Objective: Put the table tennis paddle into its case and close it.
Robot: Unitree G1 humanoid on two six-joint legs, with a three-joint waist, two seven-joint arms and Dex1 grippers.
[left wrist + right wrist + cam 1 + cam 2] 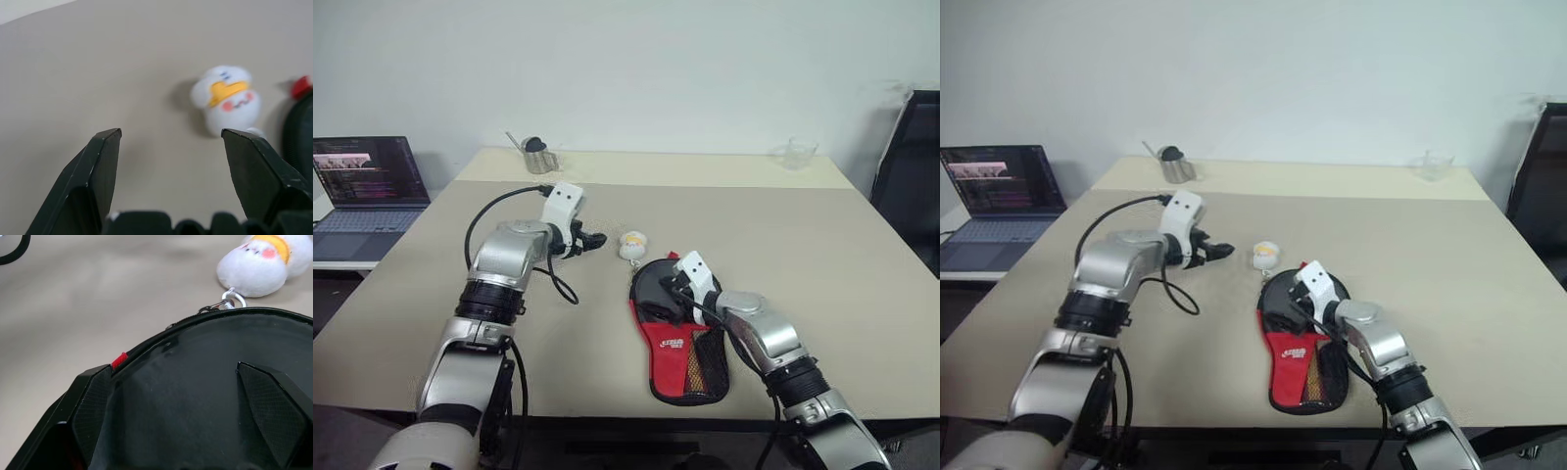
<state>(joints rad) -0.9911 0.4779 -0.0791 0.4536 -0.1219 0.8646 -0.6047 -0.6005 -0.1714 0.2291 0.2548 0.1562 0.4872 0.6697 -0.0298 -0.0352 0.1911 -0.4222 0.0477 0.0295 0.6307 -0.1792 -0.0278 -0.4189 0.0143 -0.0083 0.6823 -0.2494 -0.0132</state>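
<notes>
The case (674, 338) lies flat near the table's front edge, black and round at the far end, red with a mesh pocket (705, 364) at the near end. Its zip rim (161, 340) curves around a glossy black surface. A tan strip shows at the mesh; the paddle itself I cannot make out. My right gripper (668, 284) hovers open over the case's black round part, both fingers (264, 396) spread above that surface. My left gripper (595, 240) is open just left of a small white-and-yellow plush charm (632, 243), which hangs from the case by a metal ring (231, 297).
A laptop (367, 191) sits on a side desk at the left. A metal cup (538, 155) and a clear plastic cup (800, 152) stand at the table's far edge. A black chair (911, 176) is at the right. The beige table (803, 255) is bare on the right.
</notes>
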